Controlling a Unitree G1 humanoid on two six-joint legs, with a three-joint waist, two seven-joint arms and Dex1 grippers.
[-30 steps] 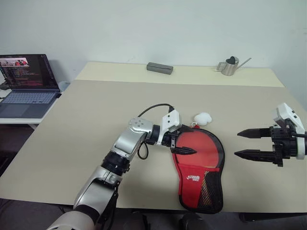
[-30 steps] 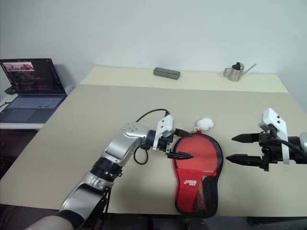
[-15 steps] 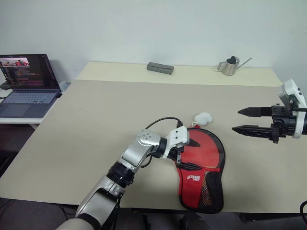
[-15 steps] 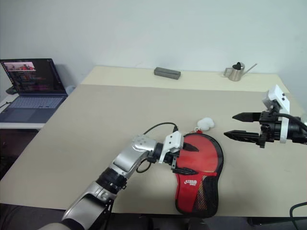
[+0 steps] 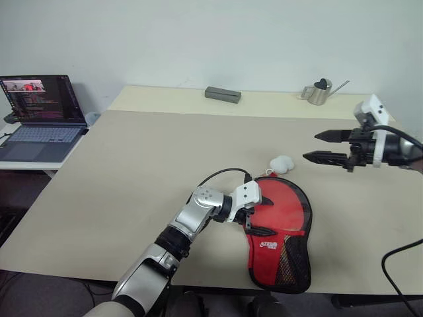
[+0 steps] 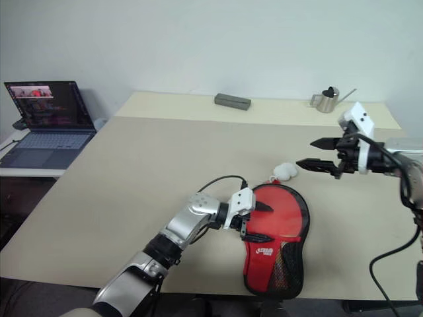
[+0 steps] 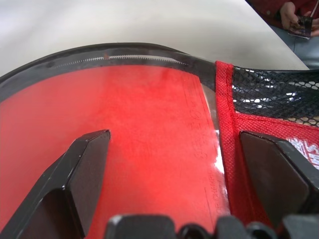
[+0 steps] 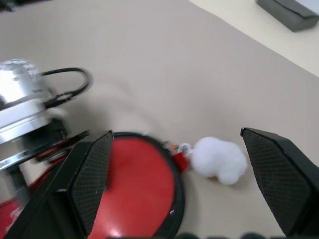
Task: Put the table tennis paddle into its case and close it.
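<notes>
My left tool (image 5: 259,214) is spread wide over the paddle's red face (image 5: 284,205), which lies inside the unzipped case (image 5: 281,254) on the tabletop (image 5: 132,172), while my right tool (image 5: 318,146) hangs released above the white pompom (image 5: 281,164).

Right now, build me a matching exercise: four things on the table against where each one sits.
Things:
1. case
2. white pompom
3. grey box
4. metal watering can

Places:
A. far edge, toward the right
B. near edge, under the left gripper
C. far edge, about the middle
D. just beyond the case's round end

Pairs: 1-B, 2-D, 3-C, 4-A
</notes>
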